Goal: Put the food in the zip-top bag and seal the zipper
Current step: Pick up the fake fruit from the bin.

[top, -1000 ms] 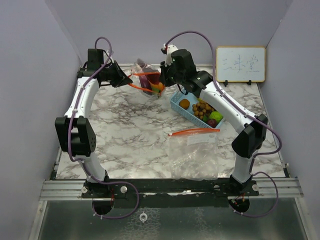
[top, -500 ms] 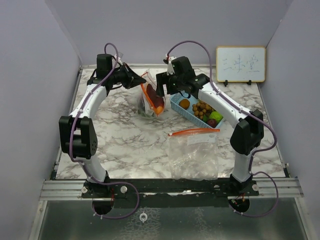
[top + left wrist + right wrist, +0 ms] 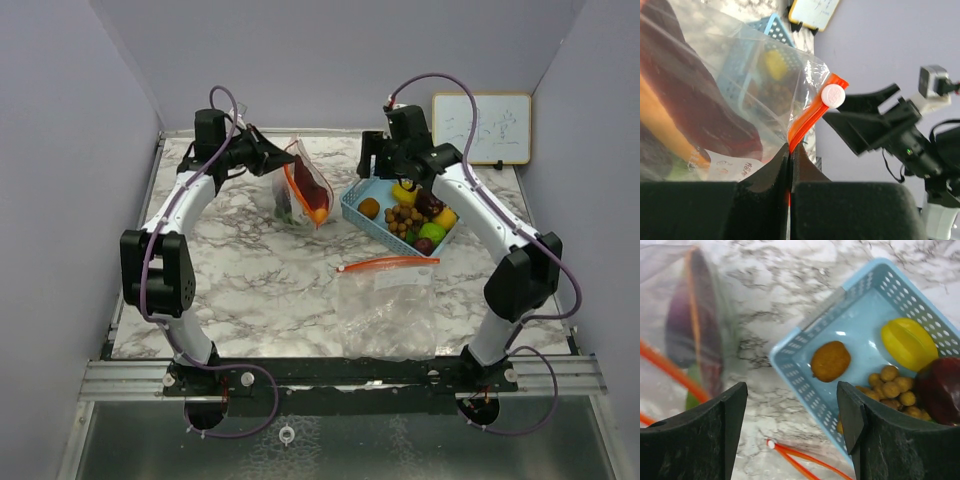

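A zip-top bag (image 3: pixel 305 190) with an orange zipper hangs at the back middle of the table, with purple, orange and green food inside. My left gripper (image 3: pixel 278 160) is shut on its zipper strip (image 3: pixel 807 120), just below the white slider (image 3: pixel 833 95). My right gripper (image 3: pixel 372 172) stands open and empty over the left corner of the blue basket (image 3: pixel 356 192). The right wrist view shows an orange fruit (image 3: pixel 830 361), a yellow fruit (image 3: pixel 909 342), brown grapes (image 3: pixel 890 382) and a dark purple fruit (image 3: pixel 942 390) in the basket (image 3: pixel 795 370).
A second zip-top bag (image 3: pixel 385 295) lies flat in front of the basket, its orange zipper (image 3: pixel 385 263) toward the basket. A small whiteboard (image 3: pixel 480 128) leans at the back right. Grey walls close in the table on three sides.
My right gripper has let go of the bag, opened, and swung right to above the basket. The bag now hangs from my left gripper alone, slightly further right.
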Tool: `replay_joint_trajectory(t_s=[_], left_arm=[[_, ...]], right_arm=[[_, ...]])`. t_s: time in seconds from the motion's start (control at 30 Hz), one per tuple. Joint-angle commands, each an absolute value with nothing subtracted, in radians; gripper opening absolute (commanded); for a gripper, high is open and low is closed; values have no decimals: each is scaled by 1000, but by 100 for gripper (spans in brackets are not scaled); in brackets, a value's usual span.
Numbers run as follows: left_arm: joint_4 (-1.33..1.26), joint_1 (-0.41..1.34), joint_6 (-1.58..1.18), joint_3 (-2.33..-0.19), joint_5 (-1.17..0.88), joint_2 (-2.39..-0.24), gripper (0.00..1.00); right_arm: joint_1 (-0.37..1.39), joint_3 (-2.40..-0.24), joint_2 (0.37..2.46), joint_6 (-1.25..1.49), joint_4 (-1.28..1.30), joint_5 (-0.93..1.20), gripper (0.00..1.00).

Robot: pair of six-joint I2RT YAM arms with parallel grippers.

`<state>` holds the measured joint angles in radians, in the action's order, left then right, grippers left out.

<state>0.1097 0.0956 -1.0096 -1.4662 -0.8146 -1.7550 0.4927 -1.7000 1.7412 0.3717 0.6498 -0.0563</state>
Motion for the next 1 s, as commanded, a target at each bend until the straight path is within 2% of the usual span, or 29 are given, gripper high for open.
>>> replay_joint_trajectory(t_s=[0.0, 0.33, 0.77, 0.83, 0.97], left_arm=[[48, 119, -1036, -1418, -872, -1779, 0], [53, 124, -1021, -1403, -887, -1795, 0], [55, 124, -1017, -1404, -907, -1810, 0], [60, 124, -1015, -1402, -909, -1810, 0], [62, 124, -1016, -1401, -911, -1812, 0]], right_arm=[[476, -1720, 1891, 374, 781, -117, 71], [476, -1771, 2086, 380, 773, -162, 73], [475, -1748, 2216, 400, 685, -118, 73], [474, -1741, 2214, 399, 674, -131, 71], [475, -1747, 2185, 394, 690, -157, 45]])
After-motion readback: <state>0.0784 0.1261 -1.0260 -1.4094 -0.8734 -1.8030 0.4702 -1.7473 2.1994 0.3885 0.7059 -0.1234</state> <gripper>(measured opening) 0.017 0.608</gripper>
